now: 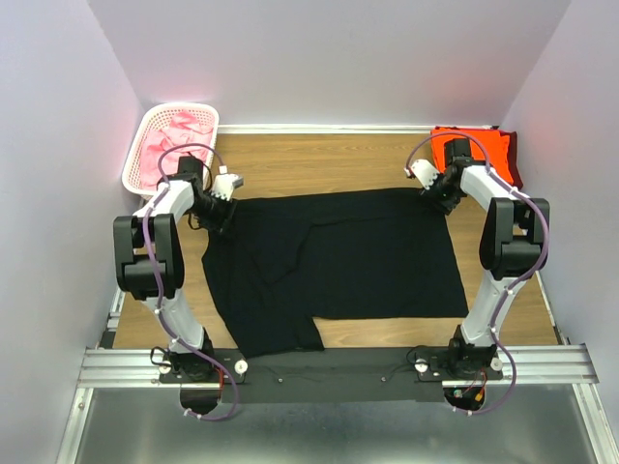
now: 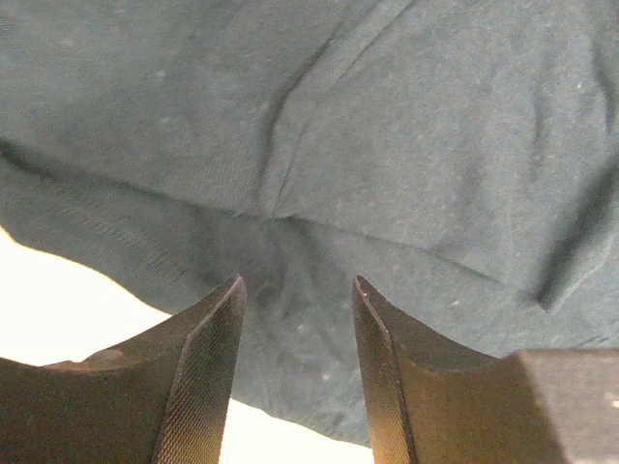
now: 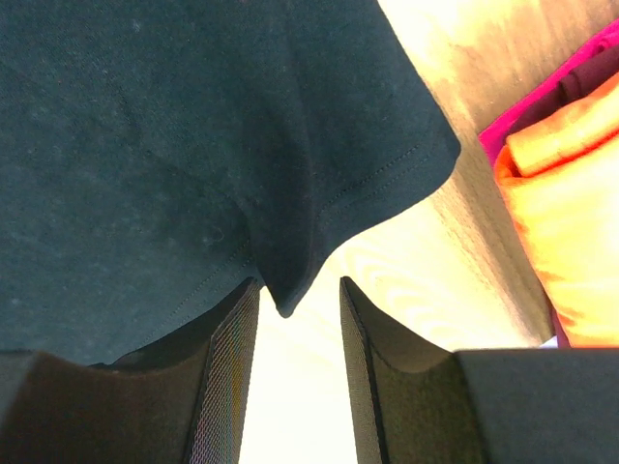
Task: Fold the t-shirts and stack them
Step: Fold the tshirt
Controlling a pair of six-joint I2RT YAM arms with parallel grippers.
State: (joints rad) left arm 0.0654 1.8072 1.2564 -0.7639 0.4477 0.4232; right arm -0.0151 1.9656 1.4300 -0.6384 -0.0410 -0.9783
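The black t-shirt lies partly folded mid-frame, left tool and right tool both released; orange t-shirt already stacked upper right.

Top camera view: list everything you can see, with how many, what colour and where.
black t-shirt: one, black, partly folded mid-table.
orange t-shirt: one, bright orange, folded, far right corner.
maroon t-shirt: one, dark maroon, under the orange one.
pink t-shirts: number unclear, pink, heaped in the basket.
basket: one, white lattice, far left corner.
table: one, wood-brown, under everything.
left arm: one, white and black, at the black shirt's far left corner.
right arm: one, white and black, at its far right corner.
left fingers: two, black, apart, over black cloth.
right fingers: two, black, apart, either side of a fold in the hem.
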